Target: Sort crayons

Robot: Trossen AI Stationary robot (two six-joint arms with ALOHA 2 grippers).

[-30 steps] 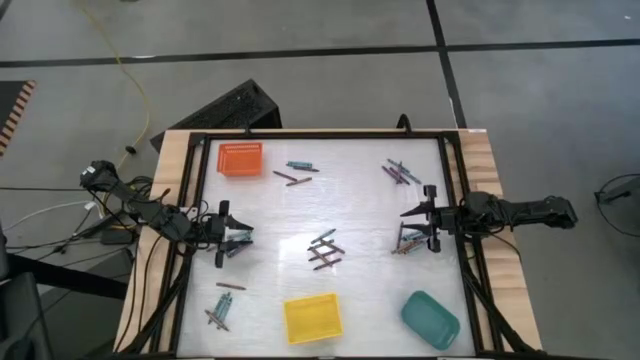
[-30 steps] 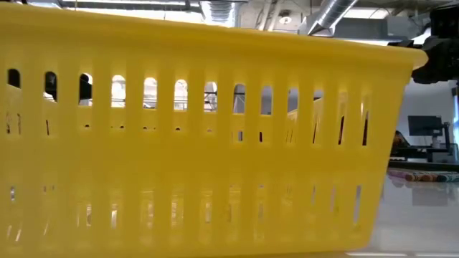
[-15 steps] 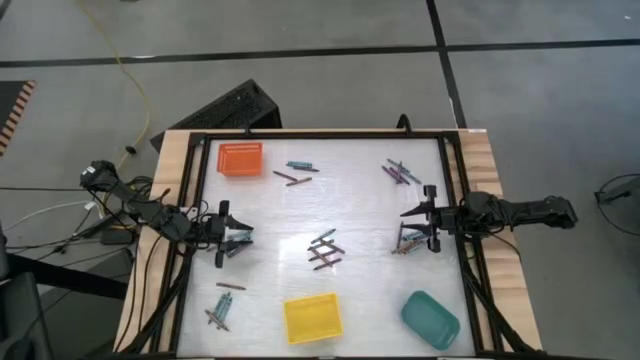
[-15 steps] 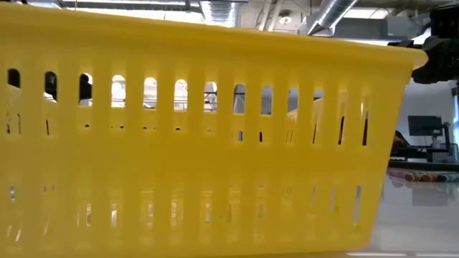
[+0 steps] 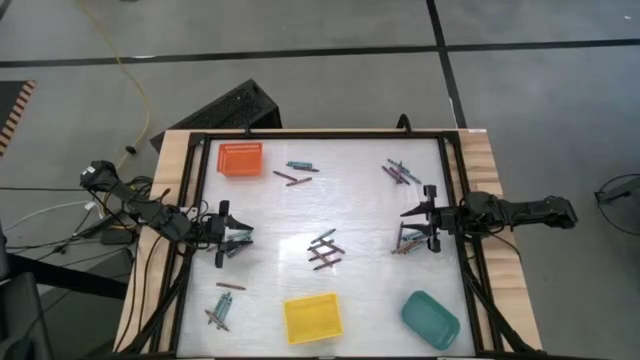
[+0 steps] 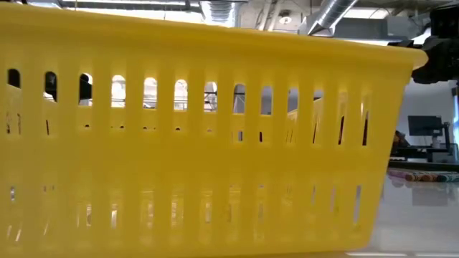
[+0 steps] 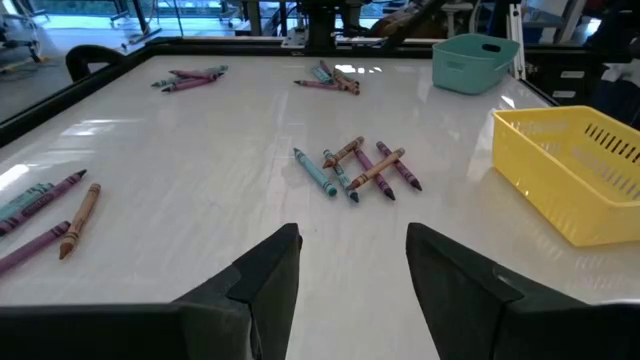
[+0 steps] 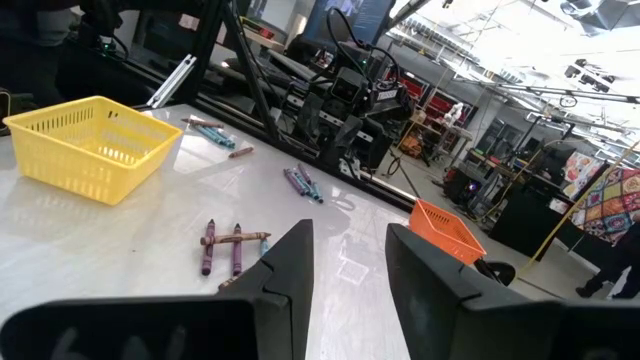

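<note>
Left gripper and right gripper hang with jaws parted and empty at opposite table edges; the crayons lie in scattered clusters across the table, none in the yellow tray. Sorting looks barely begun; next, one gripper must descend onto a single crayon and close.

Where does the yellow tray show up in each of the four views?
High view: yellow tray at the table's bottom edge, middle, left of the teal tray.
Low view: its slotted wall fills nearly the whole picture.
Left wrist view: at the right edge, nearer than the teal tray.
Right wrist view: upper left.
Shared landmark: the central crayon cluster, also seen in the left wrist view.
</note>
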